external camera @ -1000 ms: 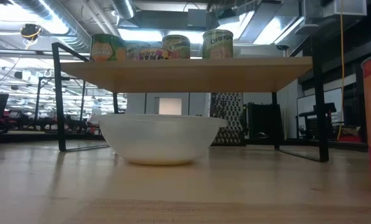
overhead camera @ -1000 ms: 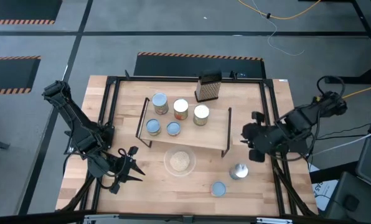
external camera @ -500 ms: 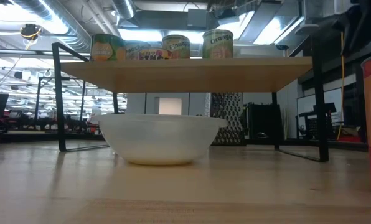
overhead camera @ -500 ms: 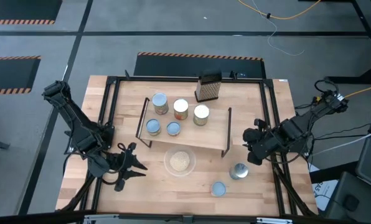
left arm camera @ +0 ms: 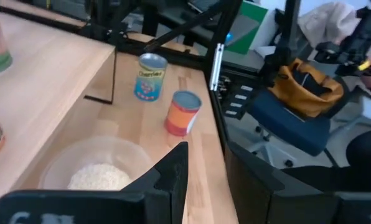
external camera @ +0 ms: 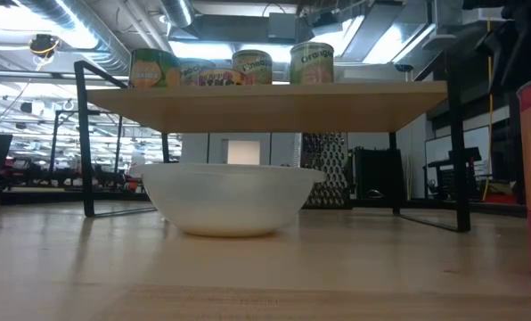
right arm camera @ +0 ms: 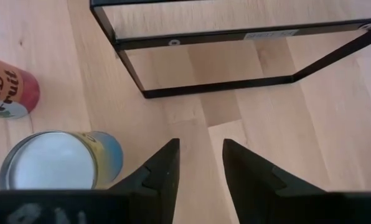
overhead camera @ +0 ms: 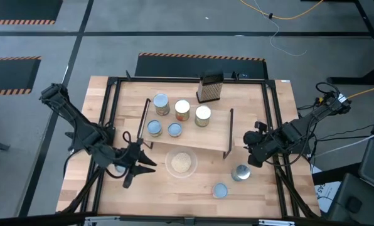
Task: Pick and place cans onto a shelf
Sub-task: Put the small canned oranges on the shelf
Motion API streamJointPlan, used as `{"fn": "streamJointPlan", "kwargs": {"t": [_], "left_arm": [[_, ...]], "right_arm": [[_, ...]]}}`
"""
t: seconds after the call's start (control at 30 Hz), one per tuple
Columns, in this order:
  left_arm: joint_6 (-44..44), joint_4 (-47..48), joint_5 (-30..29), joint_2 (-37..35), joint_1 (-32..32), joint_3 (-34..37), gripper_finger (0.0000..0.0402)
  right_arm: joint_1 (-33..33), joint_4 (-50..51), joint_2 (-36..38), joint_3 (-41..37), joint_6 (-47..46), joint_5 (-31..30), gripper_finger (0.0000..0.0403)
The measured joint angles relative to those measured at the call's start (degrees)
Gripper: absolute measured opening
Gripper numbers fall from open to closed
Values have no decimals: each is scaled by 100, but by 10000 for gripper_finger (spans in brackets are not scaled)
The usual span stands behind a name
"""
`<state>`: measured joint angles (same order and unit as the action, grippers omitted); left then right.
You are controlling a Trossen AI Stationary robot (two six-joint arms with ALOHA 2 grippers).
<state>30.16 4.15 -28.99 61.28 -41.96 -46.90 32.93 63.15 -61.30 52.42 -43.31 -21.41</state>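
Five cans stand on the shelf (overhead camera: 206, 135): three tall ones (overhead camera: 182, 110) at its far side and two short ones (overhead camera: 164, 129) in front. Two more cans (overhead camera: 240, 172) (overhead camera: 219, 190) stand on the table at the near right. My right gripper (right arm camera: 201, 155) is open and points down at bare table beside the shelf's right leg frame (right arm camera: 235, 84). The silver-topped can (right arm camera: 55, 162) is close beside it, and the gripper touches nothing. My left gripper (overhead camera: 144, 162) is open at the near left, beside the dish (overhead camera: 181, 162).
A dark box grater (overhead camera: 210, 88) stands behind the shelf. The white dish with beige contents (external camera: 230, 198) sits in front of the shelf. Black rails (overhead camera: 272, 113) frame the tabletop. Bare wood lies at the near left of the table.
My right gripper has sunk toward the table beside the shelf's right leg and rolled a little. My left gripper has swung toward the table's right, nearer the dish, rising a little and rolling. Both stay open, and no can has moved.
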Motion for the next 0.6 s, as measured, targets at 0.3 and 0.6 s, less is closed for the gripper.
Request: {"fn": "streamJointPlan", "kwargs": {"t": [0.3, 0.6], "left_arm": [[730, 599, 303, 0, 16, -370, 97], [3360, 2391, 1723, 37, -190, -385, 92]], "right_arm": [[0, -86, 0, 0, 0, 0, 126], [-2, -84, -2, 0, 11, 0, 126]]}}
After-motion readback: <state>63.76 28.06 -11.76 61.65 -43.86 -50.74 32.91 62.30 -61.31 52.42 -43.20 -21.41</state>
